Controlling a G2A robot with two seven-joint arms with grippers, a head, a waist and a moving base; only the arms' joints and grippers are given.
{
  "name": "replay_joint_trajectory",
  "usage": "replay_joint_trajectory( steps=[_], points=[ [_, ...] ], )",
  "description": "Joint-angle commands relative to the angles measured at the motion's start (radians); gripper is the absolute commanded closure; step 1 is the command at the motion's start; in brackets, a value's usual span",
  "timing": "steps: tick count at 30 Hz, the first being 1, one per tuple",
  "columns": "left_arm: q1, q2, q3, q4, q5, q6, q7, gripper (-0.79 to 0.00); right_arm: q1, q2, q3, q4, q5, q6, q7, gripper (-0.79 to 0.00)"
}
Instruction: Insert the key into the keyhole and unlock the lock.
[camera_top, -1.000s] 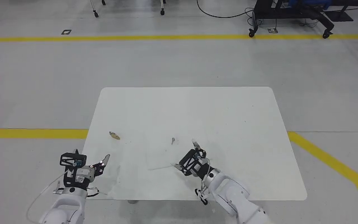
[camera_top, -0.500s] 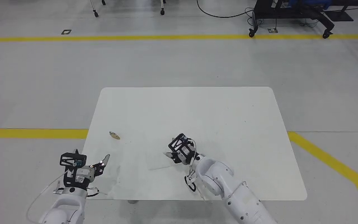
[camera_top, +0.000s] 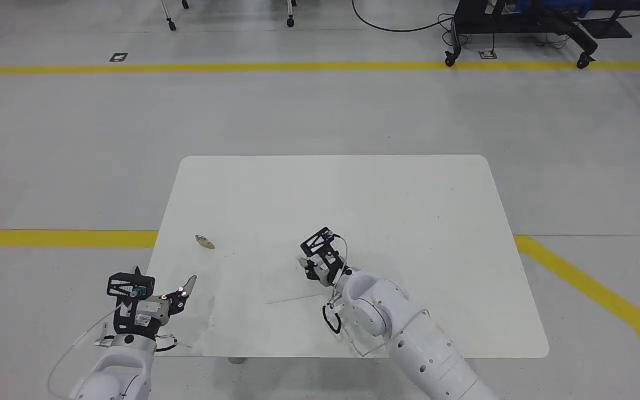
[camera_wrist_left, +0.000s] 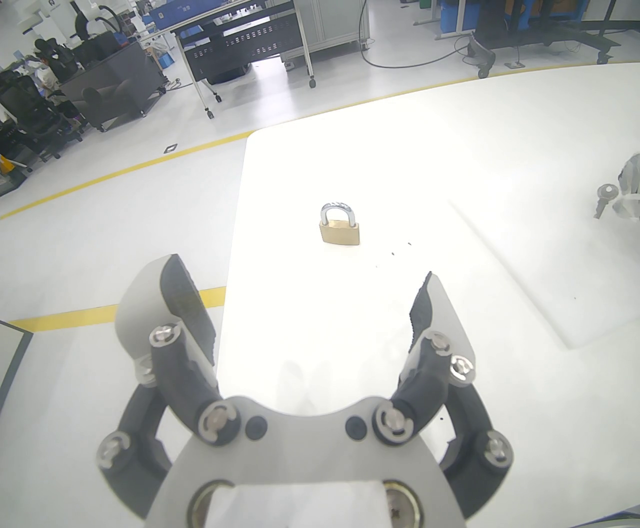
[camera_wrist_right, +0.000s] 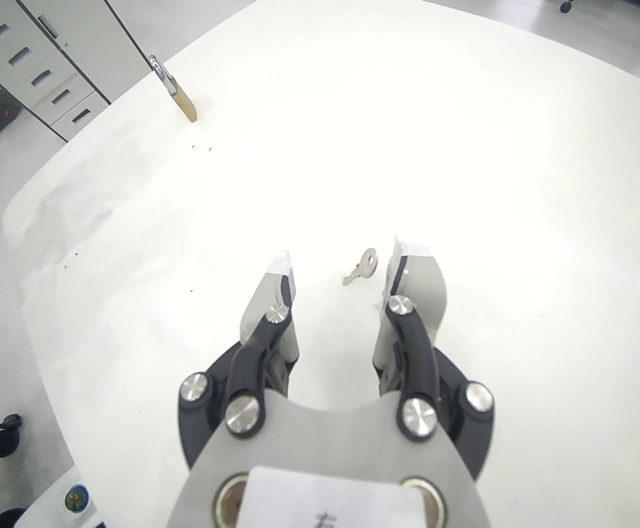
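Silver-grey metal, the key (camera_wrist_right: 363, 267) lies flat on the white worktop (camera_top: 420, 190), a little nearer the robot than the middle. It sits between the spread fingers of the right pincer (camera_wrist_right: 342, 260), just beside one fingertip (I cannot tell if they touch). That pincer is open and holds nothing.

Over the last second the right arm has swung in from the near side of the worktop and turned its wrist, so its fingers now bracket the key instead of pointing past it. The key has not moved. By my judgement the approach is about done and closing on the key comes next; nothing of the unlocking itself has begun.

The brass padlock (camera_wrist_left: 340, 227) has stayed where it was, well apart from the key and close to the worktop's left edge, its steel shackle closed. The left pincer (camera_wrist_left: 300, 280) has kept still at the near-left corner, jaws wide apart and empty, aimed at the padlock.

Bare surface runs between key and padlock, so carrying the key across looks unobstructed. The padlock's place near the edge leaves little margin on that side (a shove could push it off), and a flat key on a hard top may skid when pinched.
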Motion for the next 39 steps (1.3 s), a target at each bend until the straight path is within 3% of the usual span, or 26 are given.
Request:
replay_joint_trajectory(
  steps=[1,14,16,17,18,24,29,35,39],
  points=[
    [0.000,0.000,0.000,0.000,0.000,0.000,0.000,-0.785,0.003,-0.002,0.002,0.009,0.002,-0.003,-0.004,-0.360],
    [0.000,0.000,0.000,0.000,0.000,0.000,0.000,-0.785,0.041,-0.028,-0.010,0.085,0.046,-0.016,-0.016,-0.191],
    [0.000,0.000,0.000,0.000,0.000,0.000,0.000,-0.785,0.049,-0.032,-0.015,0.094,0.048,-0.016,-0.015,-0.102],
    [0.000,0.000,0.000,0.000,0.000,0.000,0.000,-0.785,0.053,-0.035,-0.018,0.099,0.048,-0.016,-0.012,-0.102],
    [0.000,0.000,0.000,0.000,0.000,0.000,0.000,-0.785,0.057,-0.037,-0.020,0.104,0.049,-0.015,-0.009,0.000],
    [0.000,0.000,0.000,0.000,0.000,0.000,0.000,-0.785,0.047,-0.036,-0.004,0.070,0.021,-0.018,-0.055,0.000],
    [0.000,0.000,0.000,0.000,0.000,0.000,0.000,-0.785,-0.059,-0.003,0.080,-0.095,-0.036,-0.060,-0.180,0.000],
    [0.000,0.000,0.000,0.000,0.000,0.000,0.000,-0.785,-0.283,0.046,0.227,-0.436,-0.091,-0.141,-0.348,0.000],
    [0.000,0.000,0.000,0.000,0.000,0.000,0.000,-0.785,-0.428,0.068,0.285,-0.646,-0.169,-0.165,-0.394,0.000]
  ],
)
